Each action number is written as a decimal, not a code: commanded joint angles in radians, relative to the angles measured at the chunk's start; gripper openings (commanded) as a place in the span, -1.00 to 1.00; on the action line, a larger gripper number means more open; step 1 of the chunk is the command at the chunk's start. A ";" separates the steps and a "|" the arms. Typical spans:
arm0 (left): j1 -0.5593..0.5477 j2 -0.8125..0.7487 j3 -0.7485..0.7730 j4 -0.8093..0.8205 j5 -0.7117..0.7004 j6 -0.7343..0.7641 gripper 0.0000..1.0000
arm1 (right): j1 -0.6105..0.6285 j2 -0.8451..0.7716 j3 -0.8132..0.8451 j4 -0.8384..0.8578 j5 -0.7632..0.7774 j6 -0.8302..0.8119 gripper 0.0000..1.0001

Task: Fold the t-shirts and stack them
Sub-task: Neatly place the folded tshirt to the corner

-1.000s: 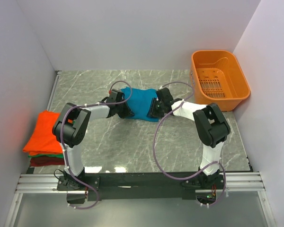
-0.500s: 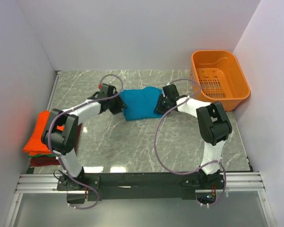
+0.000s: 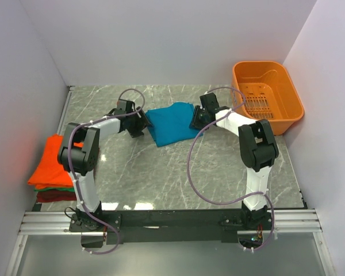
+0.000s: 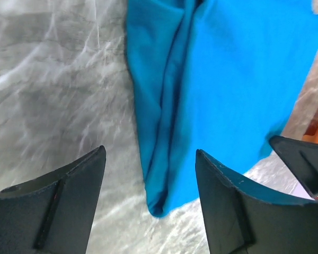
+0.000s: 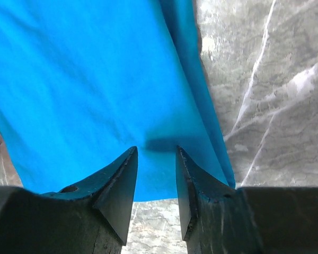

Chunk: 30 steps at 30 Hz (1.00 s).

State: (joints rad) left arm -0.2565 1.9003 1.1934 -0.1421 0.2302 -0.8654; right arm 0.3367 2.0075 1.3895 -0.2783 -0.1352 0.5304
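Note:
A teal-blue t-shirt [image 3: 171, 122] lies folded on the marble table, at the middle toward the back. My left gripper [image 3: 142, 123] is open just off its left edge. In the left wrist view the shirt's folded corner [image 4: 159, 201] lies between the spread fingers of that gripper [image 4: 149, 153], touching neither. At the shirt's right edge is my right gripper [image 3: 195, 122]. Its jaws [image 5: 156, 150] stand apart over the cloth [image 5: 85, 79] with nothing pinched. A stack of folded t-shirts sits at the left wall: orange [image 3: 54, 164] on top, green [image 3: 60, 188] under it and dark red [image 3: 54, 196] lowest.
An orange plastic basket [image 3: 276, 123] stands at the back right corner. Side walls close in the table on the left and right. Purple cables loop from both arms over the marble top [image 3: 161, 172].
Both arms moved toward the back of the table with the teal shirt. The left gripper opened, let go of the shirt's left edge and drew slightly left. The right jaws kept their gap.

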 commanded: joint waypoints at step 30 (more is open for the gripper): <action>-0.086 0.148 0.334 -0.282 -0.227 -0.213 -0.99 | 0.082 -0.347 -0.150 -0.018 0.022 0.055 -0.14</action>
State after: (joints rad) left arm -0.3466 2.1048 1.4593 -0.2672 0.0811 -1.0210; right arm 0.3946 1.7535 1.2789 -0.2932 -0.1452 0.5575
